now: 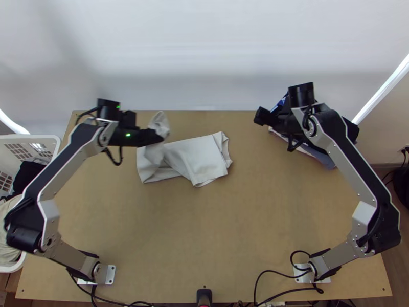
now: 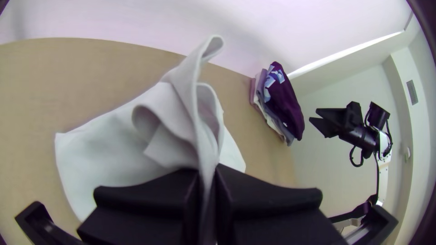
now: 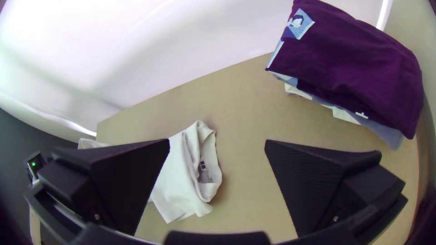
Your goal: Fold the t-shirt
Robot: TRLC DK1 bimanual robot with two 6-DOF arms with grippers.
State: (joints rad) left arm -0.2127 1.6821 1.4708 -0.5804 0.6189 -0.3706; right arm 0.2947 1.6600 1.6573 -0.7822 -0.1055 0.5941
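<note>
Seemingly midway: on the light wooden table (image 1: 214, 235), the off-white fabric t-shirt (image 1: 197, 158) lies partly folded, one end lifted, pinched by the black left gripper (image 2: 208, 174); final folds likely remain. The black right gripper (image 3: 217, 145) gapes, empty.

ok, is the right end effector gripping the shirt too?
No, the right end effector is open, its fingers wide apart, off to one side of the shirt.

White t-shirt (image 2: 104, 154) — one raised fold (image 2: 195, 106) tight in the left pincer (image 1: 160, 137) — clothes stack (image 2: 286, 106) well apart
</note>
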